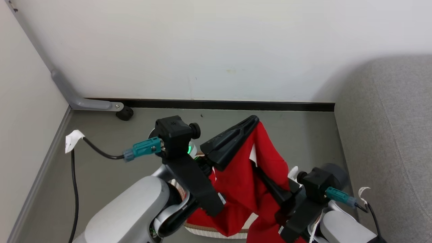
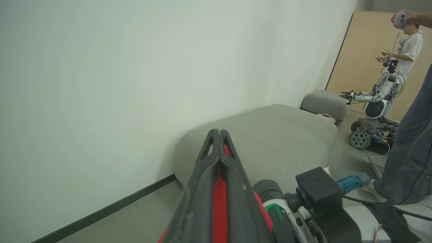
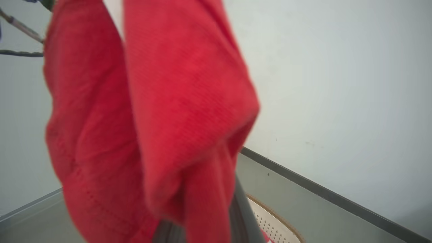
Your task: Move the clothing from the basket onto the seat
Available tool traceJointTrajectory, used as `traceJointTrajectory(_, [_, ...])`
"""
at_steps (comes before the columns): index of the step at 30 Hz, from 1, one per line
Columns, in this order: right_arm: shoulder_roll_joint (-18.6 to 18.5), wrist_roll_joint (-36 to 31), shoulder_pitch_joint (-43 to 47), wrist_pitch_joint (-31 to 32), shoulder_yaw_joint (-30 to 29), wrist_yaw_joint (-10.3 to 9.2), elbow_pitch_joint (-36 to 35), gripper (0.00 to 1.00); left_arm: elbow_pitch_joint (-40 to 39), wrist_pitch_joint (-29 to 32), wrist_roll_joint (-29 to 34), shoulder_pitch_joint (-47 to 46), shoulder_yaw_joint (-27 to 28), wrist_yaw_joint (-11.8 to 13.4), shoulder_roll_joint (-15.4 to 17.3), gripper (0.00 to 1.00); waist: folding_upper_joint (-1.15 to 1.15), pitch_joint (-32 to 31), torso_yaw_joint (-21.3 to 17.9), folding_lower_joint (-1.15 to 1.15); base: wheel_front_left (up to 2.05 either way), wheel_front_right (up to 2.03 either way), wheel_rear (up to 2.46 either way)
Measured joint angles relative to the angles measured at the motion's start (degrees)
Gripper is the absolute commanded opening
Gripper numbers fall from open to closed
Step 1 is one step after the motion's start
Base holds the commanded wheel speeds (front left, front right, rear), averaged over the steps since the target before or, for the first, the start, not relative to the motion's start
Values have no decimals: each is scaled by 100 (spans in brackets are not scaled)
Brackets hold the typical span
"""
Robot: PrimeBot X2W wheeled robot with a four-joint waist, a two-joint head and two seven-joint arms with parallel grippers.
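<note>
The clothing [image 1: 243, 182], a red garment with a white patch, hangs above the basket [image 1: 202, 233], whose cream perforated wall and brown rim [image 3: 275, 221] show below it. My left gripper [image 1: 252, 120] is raised and shut on the garment's top edge; in the left wrist view, red cloth shows between its closed fingers [image 2: 219, 133]. My right gripper [image 1: 261, 170] is lower and to the right, shut on the same garment. The red cloth [image 3: 152, 118] drapes over most of its fingers [image 3: 239, 216]. The grey seat [image 1: 388, 141] lies to the right, beyond the left gripper [image 2: 270, 135].
A white wall with a black baseboard [image 1: 219, 104] lies straight ahead. A grey frame foot with a caster [image 1: 124, 113] sits in the left corner, near a tagged black cable [image 1: 72, 140]. A person [image 2: 408, 44], another robot [image 2: 374, 108] and a jeans leg [image 2: 411, 152] stand past the seat.
</note>
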Motion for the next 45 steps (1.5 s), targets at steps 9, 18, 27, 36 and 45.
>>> traceJointTrajectory(9, [-25,437,36,1,-141,0,-46,0,26,-182,127,452,152,300,265,100,0,52,-156,0,0,0,0])
traceJointTrajectory(18, [-209,673,135,1,-793,0,-181,0,-96,-570,412,949,23,453,263,100,0,133,-395,0,0,0,0])
traceJointTrajectory(27, [-256,672,206,1,-1159,0,-427,0,-160,-1035,699,1404,-85,522,311,100,0,225,-775,0,0,0,0])
traceJointTrajectory(36, [-285,731,658,1,-1533,-16,-818,0,-212,-1218,860,1629,4,601,420,100,0,336,-1342,0,0,0,0])
traceJointTrajectory(45, [-286,1091,726,1,-2098,-57,-977,0,-430,-1281,1046,1775,189,657,549,100,0,498,-2019,0,0,0,0])
